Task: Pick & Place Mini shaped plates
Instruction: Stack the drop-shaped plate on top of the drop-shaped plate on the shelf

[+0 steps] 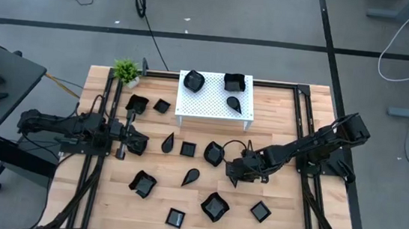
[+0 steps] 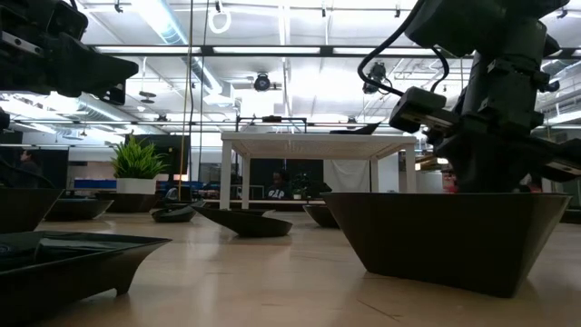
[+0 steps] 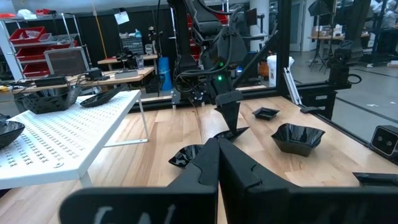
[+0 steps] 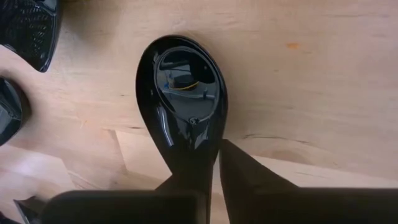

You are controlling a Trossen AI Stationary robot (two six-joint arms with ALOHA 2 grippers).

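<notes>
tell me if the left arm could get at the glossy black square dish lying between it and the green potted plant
Probably yes. The glossy black square dish lies on bare wood just beyond the left gripper, with nothing between them. The gripper's fingers are shut, so they would need to open first. The green potted plant stands farther off.

1. Bright, even overhead light falls on the pale worktop (image 1: 263,135), with only short, soft shadows.
2. In the low view, ceiling strip lights (image 2: 172,18) blow out white, and the nearest dish (image 2: 454,238) is a dark silhouette.
3. A glossy teardrop dish (image 4: 183,93) mirrors its surroundings.
</notes>
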